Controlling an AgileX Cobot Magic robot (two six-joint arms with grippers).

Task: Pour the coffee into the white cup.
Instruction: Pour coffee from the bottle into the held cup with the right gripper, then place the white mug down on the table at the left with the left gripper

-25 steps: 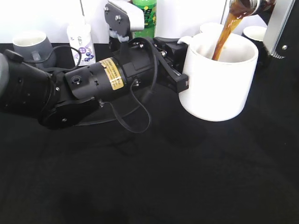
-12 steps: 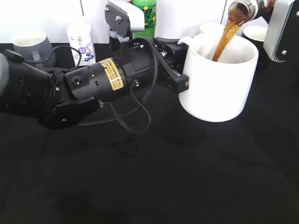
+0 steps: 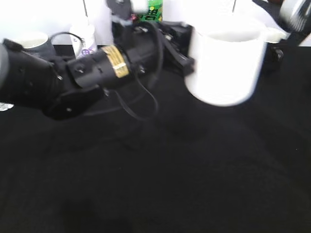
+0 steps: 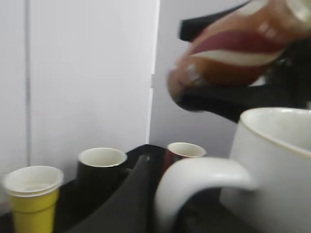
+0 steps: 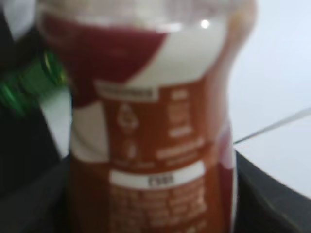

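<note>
Coffee bottle (image 5: 150, 126), light, smooth plastic best held at its waist, sits clamped in the right gripper at upper right, while the left gripper holds the heavy white cup (image 3: 224, 65) by its handle.

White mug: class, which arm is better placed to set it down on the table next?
Left. Its gripper is at the white mug's handle; the right arm holds the coffee bottle.
</note>
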